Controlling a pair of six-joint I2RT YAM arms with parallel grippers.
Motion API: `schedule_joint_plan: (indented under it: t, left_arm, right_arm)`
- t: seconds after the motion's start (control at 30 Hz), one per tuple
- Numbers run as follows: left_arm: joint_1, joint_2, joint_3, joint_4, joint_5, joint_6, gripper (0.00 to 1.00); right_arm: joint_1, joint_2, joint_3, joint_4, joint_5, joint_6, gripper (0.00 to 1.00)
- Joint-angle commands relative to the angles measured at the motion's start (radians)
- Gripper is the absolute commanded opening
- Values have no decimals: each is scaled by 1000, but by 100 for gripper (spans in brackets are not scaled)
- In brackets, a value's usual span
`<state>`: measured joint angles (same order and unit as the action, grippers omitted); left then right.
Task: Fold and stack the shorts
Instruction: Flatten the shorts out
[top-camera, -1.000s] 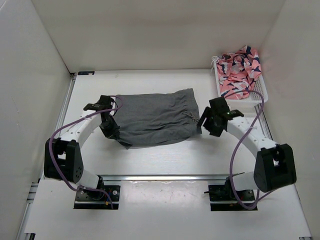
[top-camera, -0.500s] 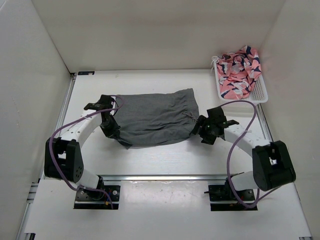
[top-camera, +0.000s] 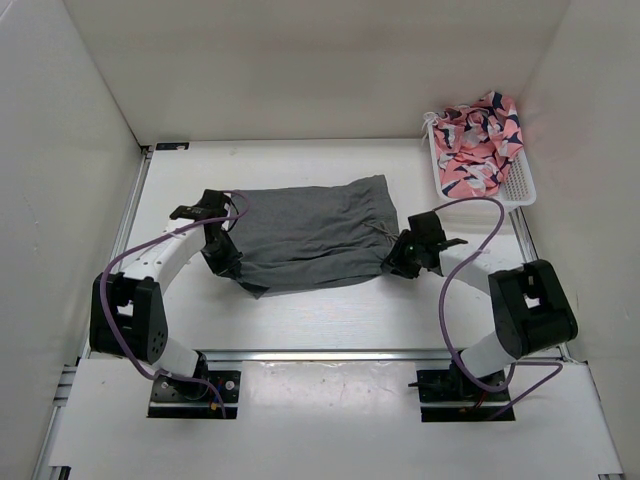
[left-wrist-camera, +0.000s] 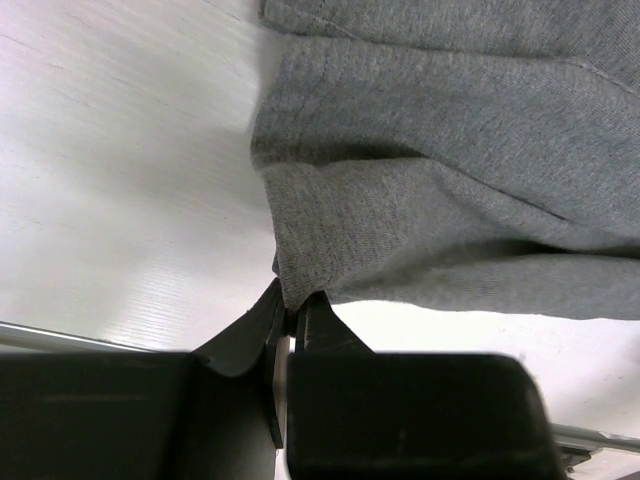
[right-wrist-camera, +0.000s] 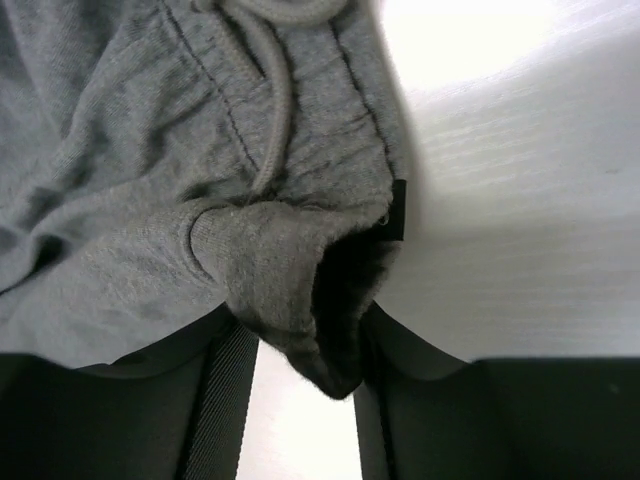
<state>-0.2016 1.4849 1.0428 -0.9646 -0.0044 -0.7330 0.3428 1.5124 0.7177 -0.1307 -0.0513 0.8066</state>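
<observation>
Shorts (top-camera: 310, 238) lie flat mid-frame, long axis left to right. Left gripper (left-wrist-camera: 293, 318) pinched tight on the lower-left hem corner. Right gripper (right-wrist-camera: 300, 345) closing on the bunched waistband corner, lower right. One arm at each end, cloth between them.

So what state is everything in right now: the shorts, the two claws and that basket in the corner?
shorts: spread mostly flat, gripped at the left end.
left claw: shut, pinching the shorts' leg-end edge.
right claw: closing on a bunched corner of the waistband.
basket: upright, holding cloth.
patterned cloth: crumpled, piled in the basket.
</observation>
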Motion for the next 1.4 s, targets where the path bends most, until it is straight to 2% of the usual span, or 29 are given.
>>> schedule_joint_plan:
  t: [0.0,0.13,0.23,0.27,0.4,0.43,0.5,0.53,0.6,0.63,0.67,0.7,0.73,0.77,0.8,0.83,0.9,1.0,1.03,1.07,1.1,1.13,1.17,1.2,1.23,1.3,1.33,1.37]
  left_arm:
    - [-5,-8,20,4,-6,7,10]
    - [-5,-8,20,4,-6,7,10]
    - [-5,-8,11,4,-6,7,10]
    - [-5,-8,11,4,-6,7,10]
    - [4,-8,49,4,-16,7,10]
    - [14,21,71,4,-6,7,10]
    - [24,61,187,-6,-6,17,10]
    - [33,116,242,-25,-6,26,10]
    - [65,190,473,-68,-19,49,10]
    - [76,227,567,-94,-29,58,10]
    - [100,301,662,-150,-29,58,10]
    - [114,337,860,-175,-10,82,10]
    - [126,368,963,-198,24,83,10]
    - [145,426,1062,-241,36,83,10]
    - [145,452,1240,-255,37,92,10]
    - [157,472,1314,-270,65,92,10]
    - [168,485,1417,-270,105,92,10]
    - [168,416,1363,-247,130,101,10]
    - [168,385,1262,-237,130,122,10]
    - [168,353,1196,-215,130,122,10]
    - [168,278,1124,-203,130,136,10]
    - [168,237,961,-191,130,145,10]
    - [154,192,869,-156,130,145,10]
    - [154,105,777,-140,130,145,10]
    - [128,60,591,-122,121,145,10]
    - [107,-61,405,-77,121,135,10]
    - [84,-96,240,-68,121,121,10]
    - [83,-127,162,-57,141,110,12]
  right_arm:
    - [2,19,31,42,93,-4,42]
    - [2,40,40,42,122,-24,31]
    - [2,49,61,20,131,-24,14]
    - [2,40,71,-15,140,-24,2]
    - [2,-3,178,-188,163,-34,0]
    - [2,-3,256,-220,174,-43,0]
    - [2,28,360,-309,174,-67,0]
    - [-10,67,487,-331,185,-93,0]
    - [-30,121,639,-395,176,-118,0]
    - [-56,179,810,-418,165,-130,0]
    - [-65,205,894,-437,165,-139,0]
    - [-76,225,970,-446,165,-156,0]
    - [-94,262,1114,-463,165,-156,0]
    - [-105,282,1187,-478,136,-165,0]
    - [-125,313,1250,-510,120,-165,0]
    - [-125,325,1341,-530,111,-165,0]
    - [-136,325,1367,-546,111,-176,0]
    - [-136,245,1239,-546,96,-193,0]
    - [-136,211,1179,-520,105,-193,0]
    - [-136,171,1022,-495,105,-193,0]
    - [-136,84,932,-469,96,-179,0]
    - [-136,36,843,-421,96,-179,0]
    - [-136,-9,757,-409,96,-164,0]
    - [-136,-96,600,-409,96,-155,0]
    - [-136,-142,522,-397,84,-155,0]
    - [-136,-274,321,-397,84,-146,0]
    - [-136,-322,257,-397,84,-145,0]
    - [-136,-404,200,-408,64,-145,1]
